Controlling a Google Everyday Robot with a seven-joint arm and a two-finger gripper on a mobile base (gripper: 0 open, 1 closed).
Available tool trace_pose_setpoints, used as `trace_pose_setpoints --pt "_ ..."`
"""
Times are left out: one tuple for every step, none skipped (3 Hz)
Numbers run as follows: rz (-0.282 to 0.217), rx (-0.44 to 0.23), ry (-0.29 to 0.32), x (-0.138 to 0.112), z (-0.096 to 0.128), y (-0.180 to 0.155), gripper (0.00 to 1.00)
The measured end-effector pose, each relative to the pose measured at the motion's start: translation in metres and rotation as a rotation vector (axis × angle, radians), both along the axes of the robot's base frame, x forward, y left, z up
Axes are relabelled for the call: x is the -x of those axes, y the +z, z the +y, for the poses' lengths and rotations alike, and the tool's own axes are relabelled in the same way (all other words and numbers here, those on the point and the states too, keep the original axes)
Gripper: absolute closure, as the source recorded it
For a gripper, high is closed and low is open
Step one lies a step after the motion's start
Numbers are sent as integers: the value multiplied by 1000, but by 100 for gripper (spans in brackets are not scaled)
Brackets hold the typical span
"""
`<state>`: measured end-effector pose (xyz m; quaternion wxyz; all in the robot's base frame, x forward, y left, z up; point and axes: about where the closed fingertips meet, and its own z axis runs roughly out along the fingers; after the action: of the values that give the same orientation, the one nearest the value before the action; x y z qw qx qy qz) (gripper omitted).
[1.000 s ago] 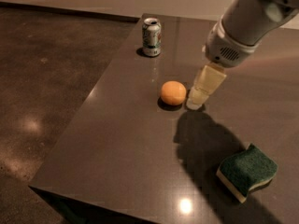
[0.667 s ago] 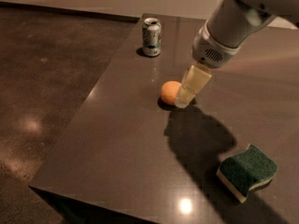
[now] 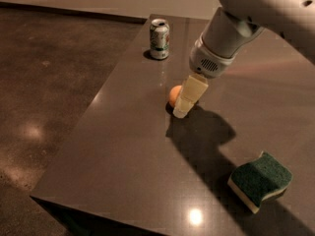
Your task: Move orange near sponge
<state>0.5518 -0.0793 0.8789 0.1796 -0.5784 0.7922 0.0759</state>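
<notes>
Gripper, pale and blocky, under a white arm: reaching down right against the orange and hiding that fruit's right half. Not possible to tell whether spread, pressed together or already pinching the orange. Lying well apart from the orange, toward the near right corner of the dark table: the sponge, green top up, pale foam below. Standing beyond the orange, toward the far left edge: a soda can. Judging the step in hand to be securing the orange. Doing it well probably meaning centring on the fruit's widest part. Closing gently, a smooth round fruit being liable to roll or squirt free. Lifting only just off the surface, then carrying it from the orange's present spot toward the near right. Setting it down just beside the sponge without bumping it.
</notes>
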Motion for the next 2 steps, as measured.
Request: trace_pose_setpoints --pt "17 0 11 -3 4 -10 7" --pt "19 2 19 -3 5 -15 15"
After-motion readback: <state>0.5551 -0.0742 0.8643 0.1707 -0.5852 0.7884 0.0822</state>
